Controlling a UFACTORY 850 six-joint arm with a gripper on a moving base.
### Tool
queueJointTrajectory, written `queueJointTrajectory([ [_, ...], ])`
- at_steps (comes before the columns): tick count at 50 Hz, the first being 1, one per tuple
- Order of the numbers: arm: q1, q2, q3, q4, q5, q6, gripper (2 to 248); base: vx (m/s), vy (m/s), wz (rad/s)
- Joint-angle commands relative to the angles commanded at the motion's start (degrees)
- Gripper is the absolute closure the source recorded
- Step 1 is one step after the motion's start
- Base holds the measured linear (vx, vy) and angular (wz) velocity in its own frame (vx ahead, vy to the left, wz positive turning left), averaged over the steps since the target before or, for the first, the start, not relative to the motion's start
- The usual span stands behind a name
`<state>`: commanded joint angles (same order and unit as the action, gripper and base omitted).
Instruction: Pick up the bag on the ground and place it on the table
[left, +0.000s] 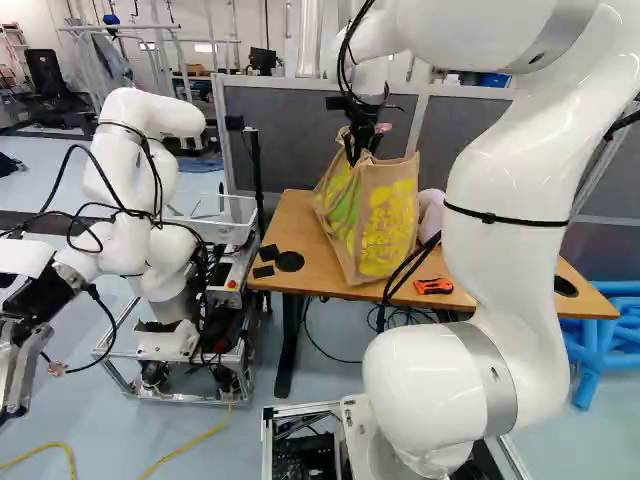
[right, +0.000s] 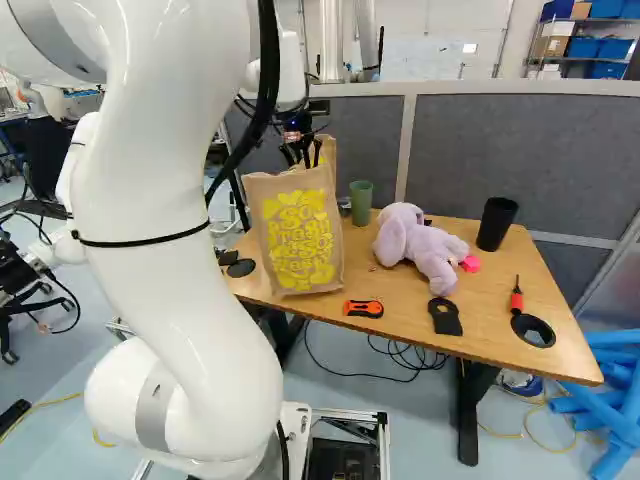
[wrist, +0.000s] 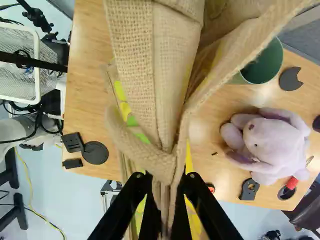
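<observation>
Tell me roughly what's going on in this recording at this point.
The white robot arm has its gripper closed on the gathered top of the paper-brown bag. The bag is upright over the table, its base seemingly resting on the wood, beside a lilac plush toy and a green cup. The gripper has not let go yet.

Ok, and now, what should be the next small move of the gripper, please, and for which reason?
I would probably open the gripper gently and let go of the burlap bag. Its fingers pinch the bag's top, while the bag's base appears to rest on the wooden table, close to the near edge, so the support seems to be there already.
</observation>
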<state>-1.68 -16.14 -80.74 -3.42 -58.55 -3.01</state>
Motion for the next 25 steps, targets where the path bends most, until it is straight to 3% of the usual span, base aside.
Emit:
queueJointTrajectory([
  [24,0.0,-0.1,0.0,0.0,0.0,0.0,222,0.000,0.000,0.000],
  [25,0.0,-0.1,0.0,0.0,0.0,0.0,191,0.000,0.000,0.000],
])
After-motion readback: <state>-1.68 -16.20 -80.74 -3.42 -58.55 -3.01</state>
